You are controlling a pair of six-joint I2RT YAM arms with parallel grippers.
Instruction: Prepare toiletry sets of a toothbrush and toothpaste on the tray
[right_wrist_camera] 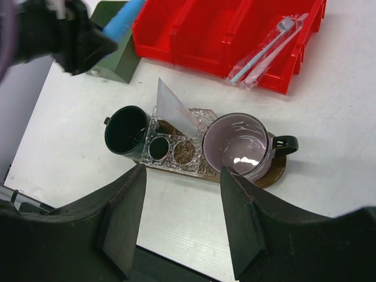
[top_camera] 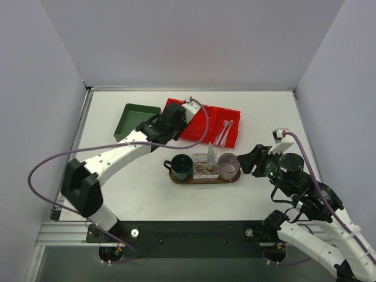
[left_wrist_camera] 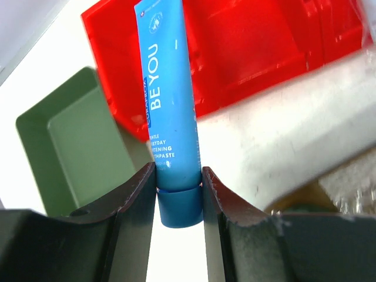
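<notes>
The left gripper point(left_wrist_camera: 179, 191) is clamped on a blue toothpaste tube point(left_wrist_camera: 167, 88), its two fingers pressing the tube just above the cap. It holds the tube in the air over the left end of the red bin point(left_wrist_camera: 252, 53), beside the green box point(left_wrist_camera: 70, 141).

The right gripper point(right_wrist_camera: 182, 176) hangs with its jaws partly open and nothing between them, above the near edge of the tray point(right_wrist_camera: 276, 173).

On the tray a dark green mug point(right_wrist_camera: 126, 130) and a translucent pink mug point(right_wrist_camera: 238, 147) flank a clear holder point(right_wrist_camera: 176, 150). Wrapped toothbrushes point(right_wrist_camera: 267, 50) lie in the bin's right compartment.
</notes>
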